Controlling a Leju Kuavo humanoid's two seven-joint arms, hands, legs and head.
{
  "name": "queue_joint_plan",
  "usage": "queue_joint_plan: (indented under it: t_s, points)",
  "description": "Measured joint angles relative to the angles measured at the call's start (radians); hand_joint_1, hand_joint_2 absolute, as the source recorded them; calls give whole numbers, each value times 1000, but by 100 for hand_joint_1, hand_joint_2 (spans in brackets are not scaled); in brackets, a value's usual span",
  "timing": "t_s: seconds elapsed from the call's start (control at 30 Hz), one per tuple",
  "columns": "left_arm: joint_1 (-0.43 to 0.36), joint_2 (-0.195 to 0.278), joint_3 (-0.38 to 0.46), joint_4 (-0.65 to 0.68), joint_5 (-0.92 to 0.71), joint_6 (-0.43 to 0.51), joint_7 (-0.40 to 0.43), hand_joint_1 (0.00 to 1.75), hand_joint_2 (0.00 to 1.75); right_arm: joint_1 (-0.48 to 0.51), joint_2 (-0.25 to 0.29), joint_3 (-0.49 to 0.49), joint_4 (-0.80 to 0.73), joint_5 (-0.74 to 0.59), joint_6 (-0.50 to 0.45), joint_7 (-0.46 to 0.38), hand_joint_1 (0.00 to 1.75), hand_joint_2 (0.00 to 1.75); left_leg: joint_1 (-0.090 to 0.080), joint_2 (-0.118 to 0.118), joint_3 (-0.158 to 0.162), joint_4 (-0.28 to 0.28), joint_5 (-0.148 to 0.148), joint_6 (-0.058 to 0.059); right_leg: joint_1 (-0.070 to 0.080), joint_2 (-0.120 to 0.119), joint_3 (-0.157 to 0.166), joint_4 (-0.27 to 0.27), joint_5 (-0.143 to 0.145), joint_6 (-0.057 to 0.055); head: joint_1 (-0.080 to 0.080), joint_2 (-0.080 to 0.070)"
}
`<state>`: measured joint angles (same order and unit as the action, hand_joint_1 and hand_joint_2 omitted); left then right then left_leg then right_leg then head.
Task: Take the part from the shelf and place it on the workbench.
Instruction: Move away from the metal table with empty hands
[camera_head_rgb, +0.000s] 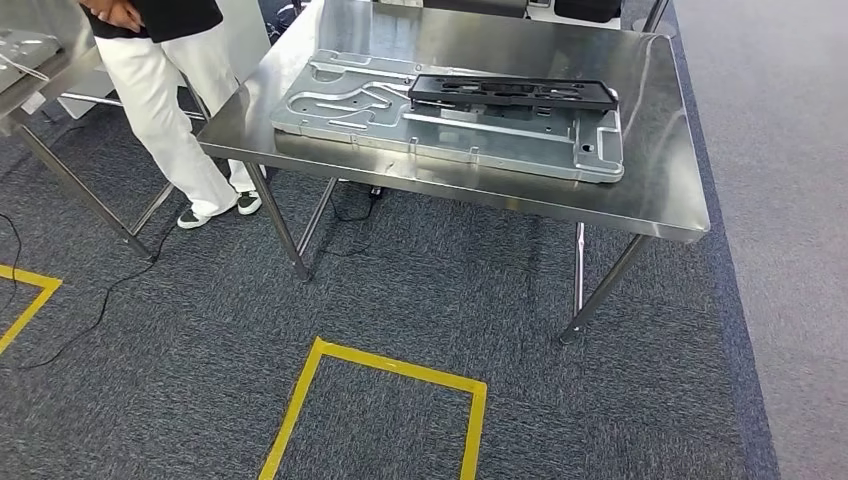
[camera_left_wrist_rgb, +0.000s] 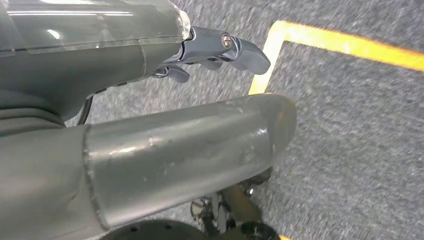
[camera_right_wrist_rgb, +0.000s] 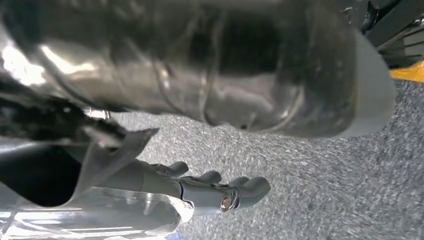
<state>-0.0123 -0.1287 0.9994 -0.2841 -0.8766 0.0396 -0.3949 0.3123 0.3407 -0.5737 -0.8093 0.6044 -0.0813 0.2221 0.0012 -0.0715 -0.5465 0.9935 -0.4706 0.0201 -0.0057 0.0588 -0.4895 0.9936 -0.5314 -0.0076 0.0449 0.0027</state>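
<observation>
Head view shows the black part (camera_head_rgb: 512, 92) resting on the metal plate (camera_head_rgb: 450, 125) on the tabletop (camera_head_rgb: 660, 190), so both hands, left hand (camera_left_wrist_rgb: 220, 52) and right hand (camera_right_wrist_rgb: 215, 190), hang slack and hold nothing.

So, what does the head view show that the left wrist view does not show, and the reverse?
Head view alone: the steel workbench carrying a large silver plate with a black part lying on it, a person standing beside the bench, and a second table at the far left.

Left wrist view alone: the left hand, holding nothing, hanging above the floor.

Both: grey carpet and yellow floor tape.
</observation>
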Motion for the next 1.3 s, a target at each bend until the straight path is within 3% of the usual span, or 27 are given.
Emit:
queue_joint_plan:
  t_s: [0.03, 0.1, 0.2, 0.23, 0.27, 0.3, 0.33, 0.4, 0.43, 0.47, 0.53, 0.6, 0.63, 0.67, 0.73, 0.77, 0.8, 0.83, 0.9, 0.97, 1.03, 1.07, 1.13, 1.17, 1.23, 1.27, 1.3]
  points:
    - [2, -2, 4, -2, -6, 3, 5, 0, 0, 2, 3, 1, 1, -17, 1, 4, 0, 0, 2, -6, -4, 2, 2, -5, -2, -12, -1, -3, 4, -6, 0, 0]
    - [6, -8, 13, -7, -16, 7, 11, 0, 0, 10, 7, 7, -3, -39, 4, 9, 0, 0, 2, 13, -24, 39, -25, -15, -7, -38, -2, -12, 14, -18, 0, 0]
    - [8, -17, 23, -19, -30, 10, 16, 0, 0, 28, 10, 17, -18, -56, 21, 13, 0, 0, 7, 56, -103, 221, -130, -31, -5, -83, -11, -14, 19, -26, 0, 0]
    - [8, -19, 25, -22, -34, 10, 17, 0, 0, 32, 10, 19, -23, -58, 29, 12, 0, 0, 10, 61, -121, 271, -148, -35, -4, -97, -14, -12, 19, -26, 0, 0]
    - [10, -22, 27, -26, -38, 10, 18, 0, 0, 35, 10, 19, -30, -59, 40, 9, 0, 0, 12, 64, -123, 287, -148, -38, -4, -110, -17, -10, 19, -26, 0, 0]
    - [11, -25, 29, -29, -42, 9, 18, 0, 0, 37, 10, 19, -36, -55, 51, 4, 0, 0, 14, 69, -102, 261, -129, -39, -4, -122, -19, -8, 19, -25, 0, 0]
    - [12, -27, 31, -33, -46, 9, 18, 0, 0, 37, 10, 19, -43, -49, 64, -3, 0, 0, 16, 79, -63, 197, -97, -39, -4, -133, -19, -5, 18, -23, 0, 0]
    - [10, -31, 36, -39, -52, 7, 18, 0, 0, 38, 10, 19, -55, -39, 87, -14, 0, 0, 13, 119, 18, 53, -51, -30, -1, -151, -18, 0, 15, -16, 0, 0]
    - [8, -32, 39, -42, -54, 6, 17, 0, 0, 38, 10, 19, -59, -36, 94, -17, 0, 0, 9, 132, 40, 11, -42, -23, 1, -159, -18, 3, 14, -10, 0, 0]
    - [8, -34, 42, -44, -56, 5, 17, 0, 0, 39, 10, 19, -64, -34, 99, -18, 0, 0, 5, 138, 45, -5, -43, -17, 2, -165, -16, 4, 13, -5, 0, 0]
    - [10, -37, 48, -47, -56, 3, 17, 0, 0, 38, 10, 19, -72, -30, 104, -20, 0, 0, 4, 120, 41, -9, -36, -4, 2, -175, -14, 3, 13, 7, 0, 0]
    - [10, -40, 52, -48, -57, 2, 16, 0, 0, 41, 10, 18, -79, -29, 107, -20, 0, 0, 8, 103, 41, -18, -25, 10, -1, -140, -23, 28, -11, 19, 0, 0]
    - [9, -42, 53, -49, -57, 2, 16, 0, 0, 42, 10, 18, -81, -28, 108, -20, 0, 0, 11, 95, 40, -21, -19, 17, -3, -111, -41, 69, -42, 24, 0, 0]
    - [8, -44, 53, -51, -57, 2, 16, 0, 0, 45, 10, 17, -83, -28, 109, -20, 0, 0, 10, 86, 36, -21, -16, 22, -5, -84, -67, 129, -78, 26, 0, 0]
    - [7, -46, 55, -55, -60, -1, 16, 0, 0, 51, 10, 18, -87, -28, 116, -18, 0, 0, 8, 64, 28, -18, -12, 27, -7, -64, -126, 257, -133, 28, 0, 0]
    - [8, -47, 56, -58, -63, -3, 16, 0, 0, 56, 10, 19, -92, -31, 119, -12, 0, 0, 8, 51, 25, -15, -12, 27, -7, -63, -139, 285, -132, 29, 0, 0]
    - [8, -48, 59, -60, -67, -6, 17, 0, 0, 61, 10, 23, -99, -38, 122, -3, 0, 0, 8, 37, 24, -11, -12, 27, -8, -61, -134, 275, -112, 29, 0, 0]
    - [9, -50, 63, -62, -72, -10, 18, 0, 0, 68, 10, 29, -107, -48, 122, 10, 0, 0, 8, 23, 23, -7, -13, 25, -9, -55, -111, 227, -76, 28, 0, 0]
    - [9, -54, 72, -68, -82, -16, 20, 0, 0, 81, 10, 44, -124, -71, 117, 39, 0, 0, 7, -3, 18, 6, -18, 17, -13, -16, -53, 98, -14, 23, 0, 0]
    - [6, -56, 80, -73, -93, -21, 21, 0, 0, 91, 10, 59, -138, -86, 111, 61, 0, 0, 6, -24, 7, 16, -20, 5, -14, 17, -28, 35, 1, 16, 0, 0]
    - [7, -56, 90, -76, -102, -25, 19, 0, 0, 96, 10, 72, -151, -93, 111, 72, 0, 0, 7, -42, -4, 17, -16, -9, -12, 7, -29, 29, 0, 6, 0, 0]
    - [8, -56, 95, -77, -105, -25, 18, 0, 0, 99, 10, 77, -158, -94, 111, 74, 0, 0, 8, -34, -8, 23, -20, -15, -13, -4, -28, 25, 2, -2, 0, 0]
    - [8, -55, 100, -80, -110, -26, 17, 0, 0, 107, 11, 85, -171, -95, 112, 76, 0, 0, 8, 11, -34, 77, -57, -23, -17, -30, -26, 17, 8, -16, -1, 0]
    - [6, -55, 101, -80, -112, -27, 17, 0, 0, 111, 11, 88, -176, -96, 113, 76, 0, 0, 9, 39, -61, 133, -90, -27, -15, -45, -27, 15, 9, -20, -1, 0]
    - [4, -56, 103, -81, -117, -29, 17, 0, 0, 116, 11, 92, -181, -96, 115, 75, 0, 0, 12, 60, -120, 261, -150, -34, -11, -76, -30, 16, 8, -23, -1, 0]
    - [5, -57, 105, -81, -120, -29, 17, 0, 0, 118, 11, 94, -183, -96, 117, 74, 0, 0, 13, 64, -134, 297, -158, -37, -9, -92, -30, 16, 7, -23, -1, 0]
    - [7, -57, 108, -82, -123, -30, 17, 0, 0, 118, 11, 95, -186, -96, 118, 72, 0, 0, 14, 67, -128, 293, -147, -38, -8, -106, -31, 16, 7, -23, -1, 0]
